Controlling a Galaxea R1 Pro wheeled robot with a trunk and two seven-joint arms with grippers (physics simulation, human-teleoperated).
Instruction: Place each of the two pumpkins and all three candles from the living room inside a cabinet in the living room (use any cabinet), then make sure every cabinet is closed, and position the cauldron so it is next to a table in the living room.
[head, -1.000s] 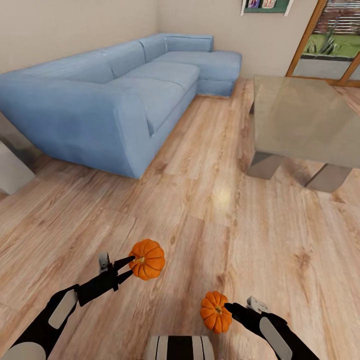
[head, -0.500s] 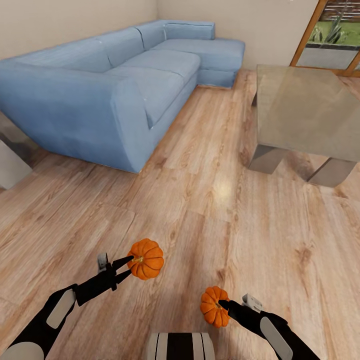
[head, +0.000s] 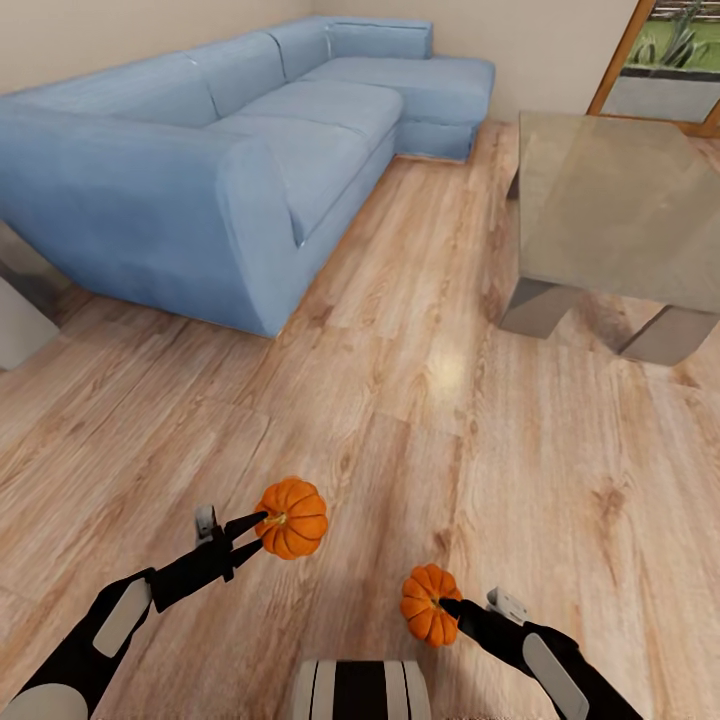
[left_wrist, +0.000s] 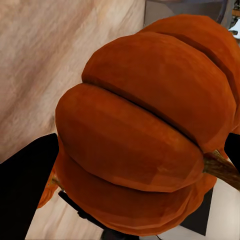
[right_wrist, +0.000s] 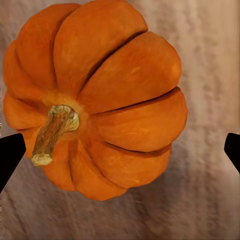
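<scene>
**One pumpkin carried above the living-room floor**

The wooden floor (head: 400, 400) spreads across the head view, pale planks running toward the far wall. A long blue sofa (head: 230, 140) with a chaise end stands at the left and back. At the right stands the table (head: 610, 215), its glossy grey top reflecting the room, with chunky grey legs beneath.

Low in the head view, the left arm reaches forward, and the left claw (head: 256, 522) is closed around the stem end of one pumpkin (head: 291, 518), held above the floor boards. In the left wrist view this pumpkin (left_wrist: 145, 130) sits tight between the black fingers.

The right claw (head: 447, 604) is open at the second pumpkin (head: 428, 604), which rests on the floor nearer the robot's trunk. The right wrist view shows that pumpkin (right_wrist: 95, 97) with its brownish stem, and black fingertips (right_wrist: 10, 152) at either side.
</scene>
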